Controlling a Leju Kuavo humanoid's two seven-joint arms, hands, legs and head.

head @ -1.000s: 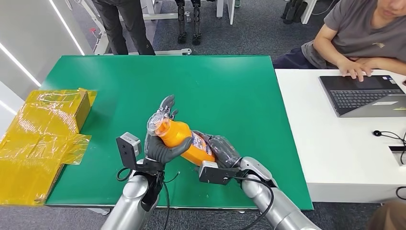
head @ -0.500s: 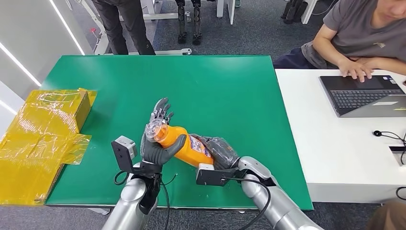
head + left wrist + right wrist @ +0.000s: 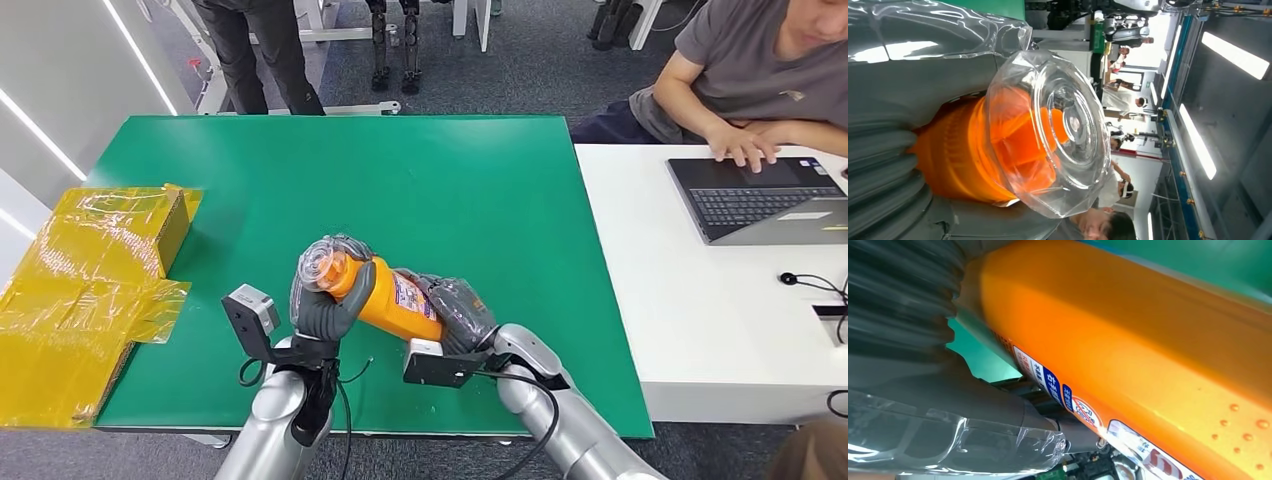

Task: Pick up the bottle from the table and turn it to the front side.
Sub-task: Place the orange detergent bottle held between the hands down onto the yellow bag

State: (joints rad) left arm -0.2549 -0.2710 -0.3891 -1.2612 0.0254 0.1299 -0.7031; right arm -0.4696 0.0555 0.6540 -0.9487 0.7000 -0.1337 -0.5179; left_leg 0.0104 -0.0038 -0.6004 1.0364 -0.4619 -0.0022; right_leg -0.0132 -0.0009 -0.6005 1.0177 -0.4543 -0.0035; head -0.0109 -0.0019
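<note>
1. Our left robot hand [image 3: 322,298] is wrapped around the neck end of the orange bottle [image 3: 385,297], fingers curled over just below the clear cap [image 3: 1048,132]. Our right robot hand [image 3: 455,312] grasps the bottle's base end.
2. The bottle is lifted off the green desk [image 3: 480,190], held tilted between both hands near the desk's front edge, cap end toward the left.
3. We judge the pick-up done. The label [image 3: 1083,412] shows partly along the bottle's side in the right wrist view, so the turn to the front side looks unfinished.
4. What remains, we think, is rotating the bottle until its front faces out.
5. Left of the bottle lies yellow wrapping [image 3: 90,290]; beyond the desk's right edge, a person types at a laptop [image 3: 760,195].
</note>
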